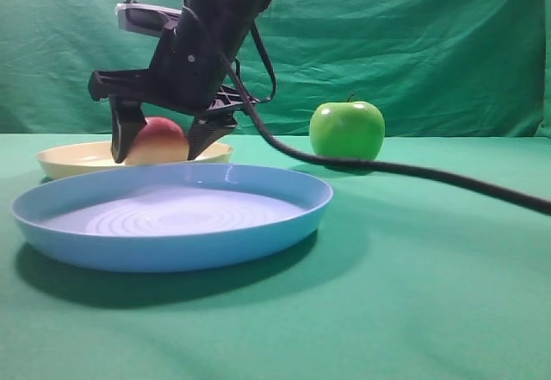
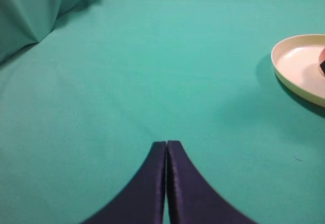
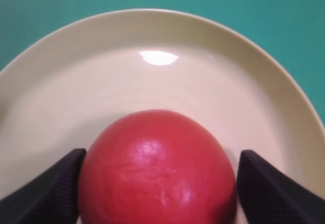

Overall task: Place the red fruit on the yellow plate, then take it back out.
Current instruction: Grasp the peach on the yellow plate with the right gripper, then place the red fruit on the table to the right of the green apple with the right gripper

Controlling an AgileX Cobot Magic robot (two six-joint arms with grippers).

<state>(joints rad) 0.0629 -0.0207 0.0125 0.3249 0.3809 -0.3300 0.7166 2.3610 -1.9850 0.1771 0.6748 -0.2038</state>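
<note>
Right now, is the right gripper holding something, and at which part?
The right gripper has a finger on each side of the red fruit, which sits on the yellow plate. Whether it grips yet cannot be told.

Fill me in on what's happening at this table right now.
The right gripper straddles the round red fruit, which sits on the shallow cream-yellow plate; its fingers flank the fruit closely, though a firm grip can't be confirmed. The left gripper is shut and idle over bare green cloth. A shiny green apple and a larger light blue plate sit untouched.
</note>
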